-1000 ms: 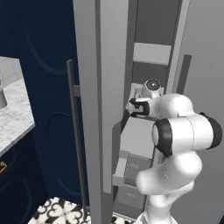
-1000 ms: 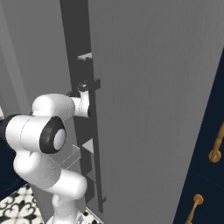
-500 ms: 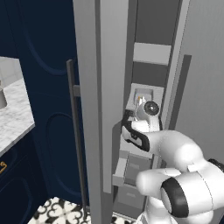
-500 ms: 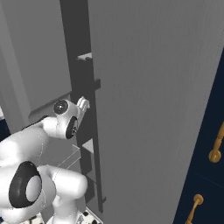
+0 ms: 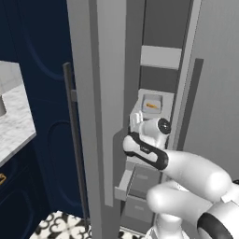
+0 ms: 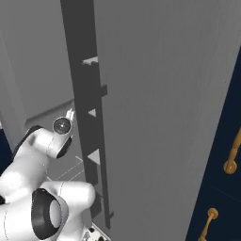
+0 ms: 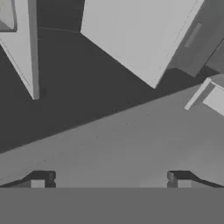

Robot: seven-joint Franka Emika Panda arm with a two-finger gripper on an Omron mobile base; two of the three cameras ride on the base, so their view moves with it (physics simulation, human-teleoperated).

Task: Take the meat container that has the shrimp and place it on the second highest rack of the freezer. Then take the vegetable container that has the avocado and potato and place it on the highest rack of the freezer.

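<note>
The meat container (image 5: 151, 105), a pale tray with one orange shrimp, rests on a rack inside the freezer (image 5: 161, 57), one level below the top shelf. My gripper (image 5: 136, 117) hangs just below and to the left of that tray, by the door's inner edge, apart from it. In the hand view the gripper (image 7: 109, 182) is open, its fingertips (image 7: 37, 182) spread wide over a bare grey surface with nothing between them. The wrist (image 6: 61, 126) also shows beside the freezer's side wall. The vegetable container is out of view.
The freezer door (image 5: 105, 93) stands open at my left, with its long bar handle (image 5: 76, 154). Grey drawers (image 5: 140, 181) sit under the hand. Navy cabinets (image 5: 37, 51) and a marble counter (image 5: 14, 123) lie further left. Gold handles (image 6: 230, 153) are on the right.
The hand has drawn back and down from the rack, leaving the shrimp tray uncovered on it. The arm's elbow has swung low toward the camera.
</note>
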